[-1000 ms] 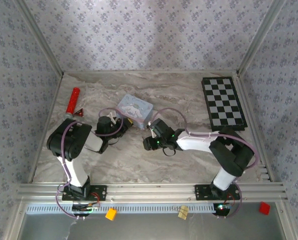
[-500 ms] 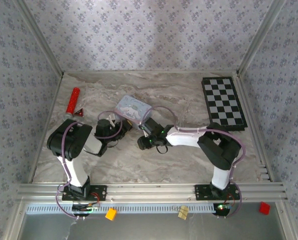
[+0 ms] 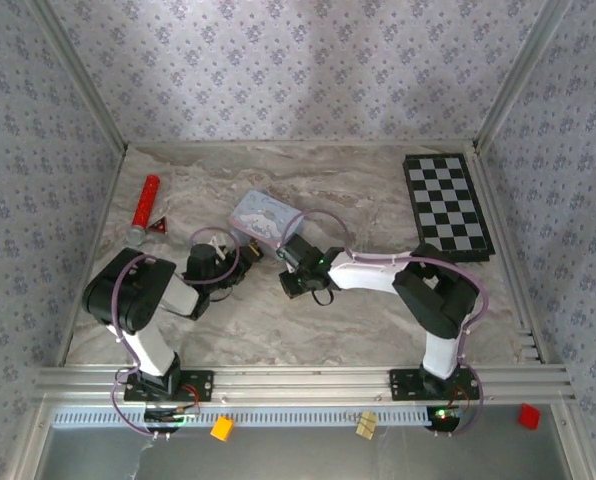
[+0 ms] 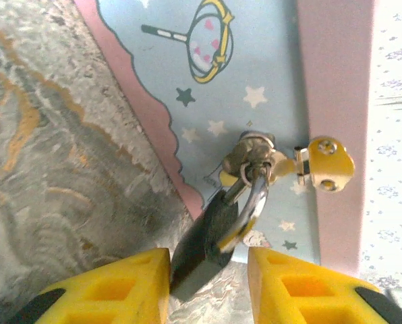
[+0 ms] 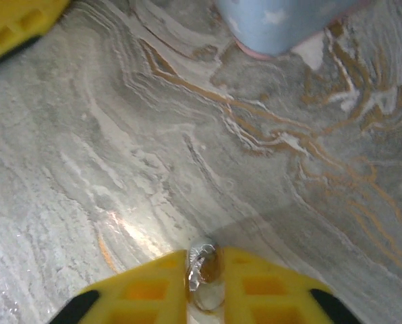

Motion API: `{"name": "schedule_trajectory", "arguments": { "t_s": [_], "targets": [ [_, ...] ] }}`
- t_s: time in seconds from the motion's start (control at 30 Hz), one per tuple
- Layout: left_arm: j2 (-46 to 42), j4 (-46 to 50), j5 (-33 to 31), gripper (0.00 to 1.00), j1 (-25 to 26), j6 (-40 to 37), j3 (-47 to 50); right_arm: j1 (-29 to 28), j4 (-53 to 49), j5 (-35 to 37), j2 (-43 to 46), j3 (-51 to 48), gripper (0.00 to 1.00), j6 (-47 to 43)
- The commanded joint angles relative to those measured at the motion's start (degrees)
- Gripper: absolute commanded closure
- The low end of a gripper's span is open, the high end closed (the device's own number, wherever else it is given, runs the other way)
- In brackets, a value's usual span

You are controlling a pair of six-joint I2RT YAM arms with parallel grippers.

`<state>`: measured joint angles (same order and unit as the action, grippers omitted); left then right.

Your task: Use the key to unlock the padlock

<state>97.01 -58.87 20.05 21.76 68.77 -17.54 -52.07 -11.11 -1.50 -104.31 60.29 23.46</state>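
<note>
Padlock [image 4: 204,241] on clasp [image 4: 255,154] of blue tin [image 4: 268,67]

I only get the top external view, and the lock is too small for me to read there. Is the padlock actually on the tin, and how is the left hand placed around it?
Observer: In the left wrist view, the padlock hangs by its shackle from the clasp on the pale blue tin, with its black body tilted down toward the table.
Operator: And the left hand?
Observer: The left hand is open, with one yellow finger on each side of the padlock's body and a gap on one side.
Operator: Where is the key?
Observer: The right wrist view shows the key pinched in the right hand.
</note>
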Motion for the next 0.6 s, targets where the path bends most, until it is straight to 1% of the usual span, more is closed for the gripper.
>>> {"name": "schedule_trajectory", "arguments": {
  "t_s": [0.0,0.03,0.1,0.23,0.33,0.4,0.47,0.57],
  "targets": [
    [-4.26,6.92,-0.97,0.63,0.66,-3.03,1.09,1.62,1.26,-4.22,0.95,-3.02,0.9,0.24],
    [-5.73,8.25,-1.22,0.63,0.9,-3.48,1.38,2.35,3.2,-6.3,1.68,-4.0,0.93,0.7],
    [-8.86,10.89,-1.63,0.63,1.25,-4.44,2.01,3.87,7.09,-9.23,3.52,-6.34,0.96,2.29],
    [-17.12,19.12,-3.1,0.61,2.26,-8.38,2.7,5.4,9.16,-11.13,6.57,-8.56,0.99,3.91],
    [-24.08,28.14,-4.85,0.6,3.51,-13.01,1.84,5.77,10.93,-12.55,8.98,-9.75,1.0,4.6],
    [-28.25,32.17,-5.56,0.59,4.14,-15.27,1.54,6.33,13.08,-14.17,10.73,-10.89,1.0,5.71],
    [-32.11,35.13,-5.67,0.59,4.34,-16.74,1.37,7.0,15.54,-15.17,12.57,-12.32,1.0,7.18],
    [-36.54,37.11,-4.92,0.58,5.08,-19.47,1.37,8.24,20.49,-17.42,15.31,-14.79,1.0,10.27]
  ]
}}
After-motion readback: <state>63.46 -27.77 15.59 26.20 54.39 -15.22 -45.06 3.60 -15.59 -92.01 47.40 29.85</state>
